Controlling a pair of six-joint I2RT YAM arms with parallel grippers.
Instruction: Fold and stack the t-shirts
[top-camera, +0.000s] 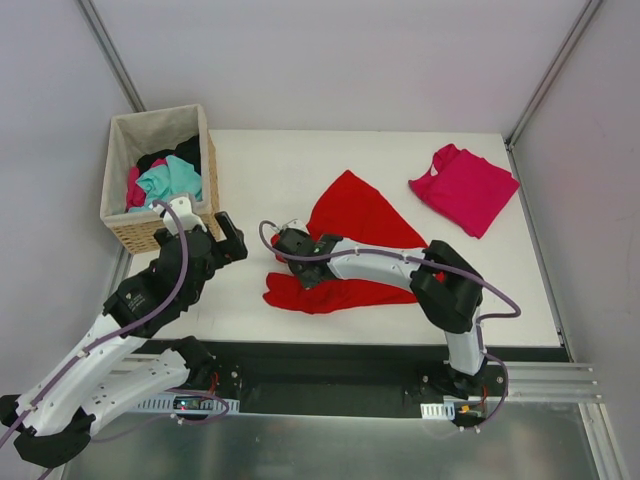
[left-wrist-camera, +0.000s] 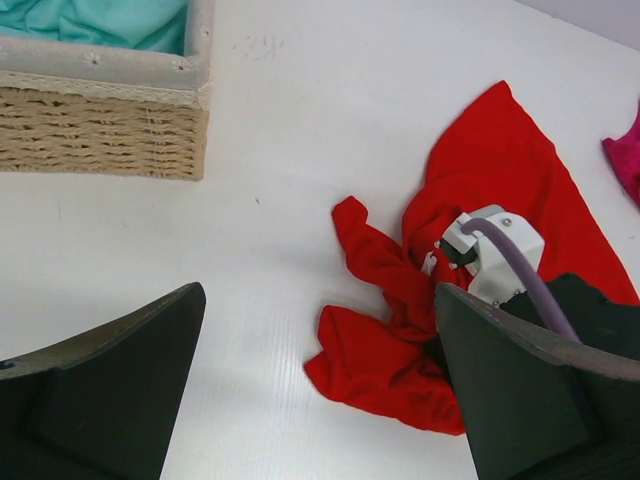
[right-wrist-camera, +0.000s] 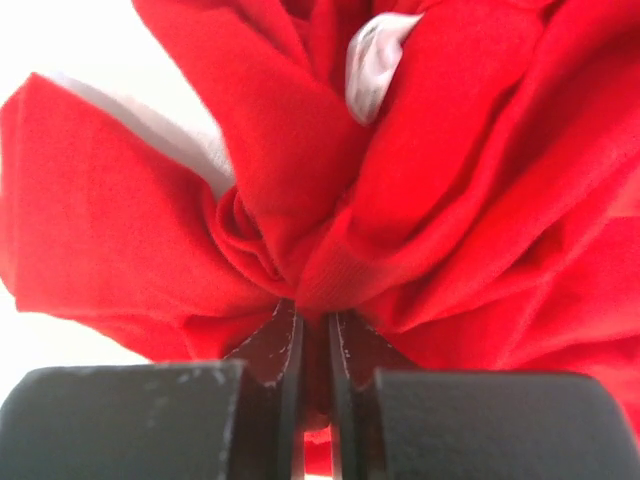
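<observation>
While the rumpled red shirt (top-camera: 352, 215) sprawls in soft folds on the white table (top-camera: 270, 170), the right gripper (right-wrist-camera: 312, 335), arm stretched leftward, pinches a bunched ridge of its cloth. The left gripper (top-camera: 228, 238) hovers spread wide beside the wicker basket (top-camera: 140, 235). The pink shirt (top-camera: 465, 187) lies flat at the far right.

The end effector (right-wrist-camera: 313, 345) is closed on a bunched fold of the red shirt (right-wrist-camera: 450, 200), which fills most of the view. A white label (right-wrist-camera: 375, 55) shows near the top. The white counter (right-wrist-camera: 60, 40) is visible at the left.
</observation>
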